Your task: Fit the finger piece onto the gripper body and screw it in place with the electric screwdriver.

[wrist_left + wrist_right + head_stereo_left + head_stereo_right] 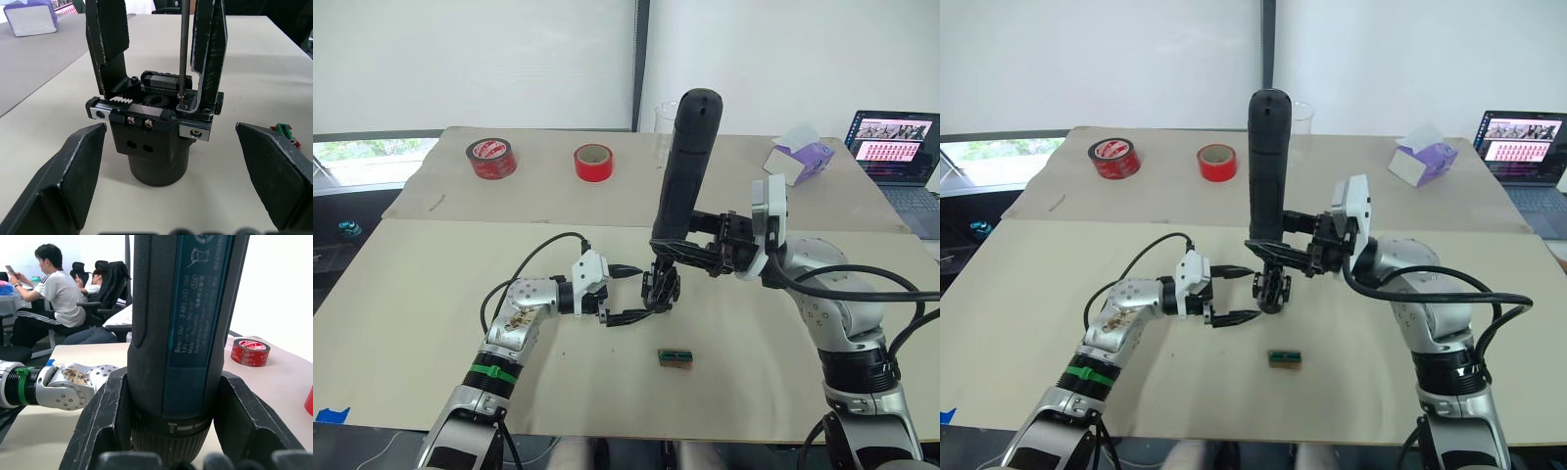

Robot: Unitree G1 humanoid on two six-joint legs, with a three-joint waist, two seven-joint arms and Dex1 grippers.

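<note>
The right gripper (705,250) is clamped tight round the lower barrel of the electric screwdriver (683,162), holding it upright with the rounded end up and the thin bit pointing down into the gripper body (156,127). That body stands on the table (431,294), and the bit meets a screw at the foot of one of its two upright black fingers, the finger piece (209,54), which looks already seated on the body's rail.

The left gripper (628,291) is spread wide on the left side of the gripper body, one finger above and one below, grasping nothing. From its wrist camera the fingers (68,176) flank the body without touching it.

So I'd judge the fitting done and the screwing under way; what's left is driving this screw home, and perhaps any others. Whether the screw is already down flush I can't make out, nor whether the bit is properly engaged in its head.

A small green-brown block (674,358) lies on the table just in front of the gripper body, and two red tape rolls (491,158) sit well behind it. The screwdriver's tip is hidden behind its own barrel in the right wrist view.
</note>
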